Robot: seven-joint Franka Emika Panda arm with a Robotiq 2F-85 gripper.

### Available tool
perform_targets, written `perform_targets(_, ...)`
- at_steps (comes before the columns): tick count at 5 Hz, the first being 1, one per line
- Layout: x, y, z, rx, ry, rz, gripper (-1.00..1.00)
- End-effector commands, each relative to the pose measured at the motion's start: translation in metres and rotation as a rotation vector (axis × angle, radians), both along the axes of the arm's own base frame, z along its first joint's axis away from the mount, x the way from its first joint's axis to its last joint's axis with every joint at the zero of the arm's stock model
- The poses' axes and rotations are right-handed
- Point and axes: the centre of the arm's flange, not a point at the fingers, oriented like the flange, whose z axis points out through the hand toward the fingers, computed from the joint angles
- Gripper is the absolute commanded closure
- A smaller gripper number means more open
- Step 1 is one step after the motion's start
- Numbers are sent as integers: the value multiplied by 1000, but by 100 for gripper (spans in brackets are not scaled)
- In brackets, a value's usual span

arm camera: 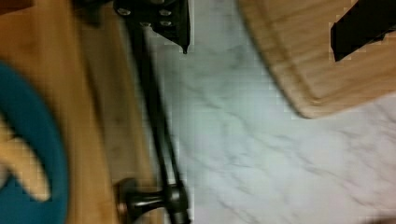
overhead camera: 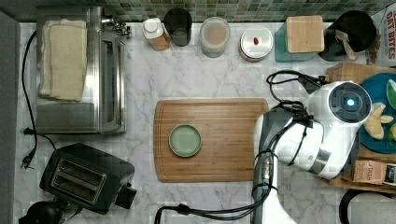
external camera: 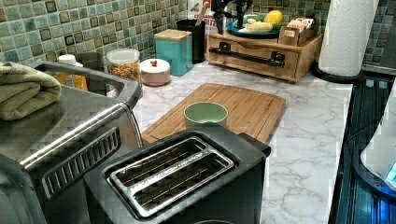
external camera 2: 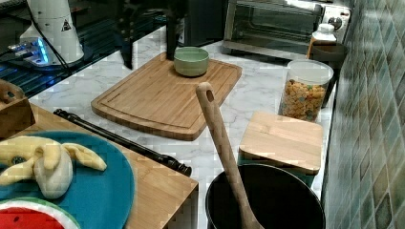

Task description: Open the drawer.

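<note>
The hand (arm camera: 259, 35) hangs spread over the marble tabletop (arm camera: 261, 158), the drawer's (external camera: 261, 58) black bar handle (arm camera: 156, 121) unheld.

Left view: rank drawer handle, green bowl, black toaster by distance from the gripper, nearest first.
From the gripper, at the back of the counter:
1. Drawer handle, just below it, on the drawer front.
2. Green bowl, mid-counter on the cutting board.
3. Black toaster, at the front of the left view.
</note>
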Motion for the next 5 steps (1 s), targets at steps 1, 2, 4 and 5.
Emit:
perform_targets(1, 18, -33, -23, -38, -46, 189, -100)
perform_targets(2, 21, -41, -32, -46, -41, 234, -100)
perform_targets(4, 16, -45, -52, -86, -41, 260, -100)
perform_targets(5, 23, -40, -54, -135, 32, 219, -100)
